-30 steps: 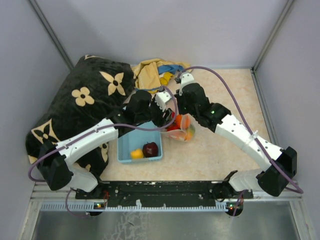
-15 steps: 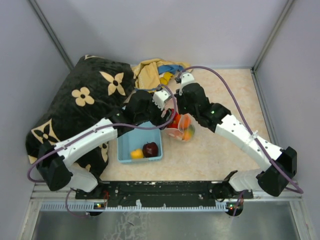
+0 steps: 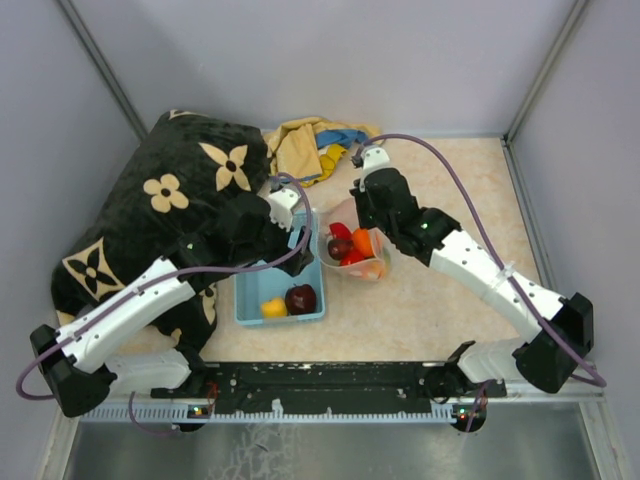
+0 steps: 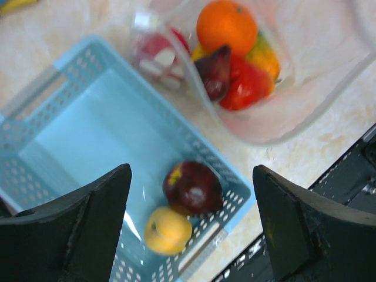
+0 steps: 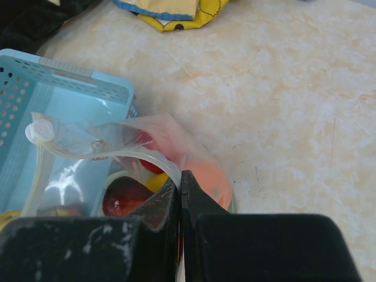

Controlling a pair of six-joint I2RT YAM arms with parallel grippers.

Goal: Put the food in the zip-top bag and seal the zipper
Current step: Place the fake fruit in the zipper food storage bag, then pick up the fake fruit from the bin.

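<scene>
Right end effector point(image 5: 181, 176) is clamped on the zipper point(image 5: 111, 154), the whitish strip rimming the bag point(image 3: 375, 268), and holds the mouth up and agape. We see the bag as clear and crinkly; it sits on the table point(image 3: 450, 180) against the right side of the basket point(image 4: 88, 129). Packed together inside are an orange fruit point(image 4: 226, 26), a red fruit point(image 4: 248, 88) and a maroon fruit point(image 4: 216, 69). Left end effector point(image 4: 191, 173) hangs above the basket, jaws wide apart, gripping nothing. In the basket a dark red fruit point(image 4: 192, 187) and a yellow fruit point(image 4: 168, 230) lie touching
</scene>
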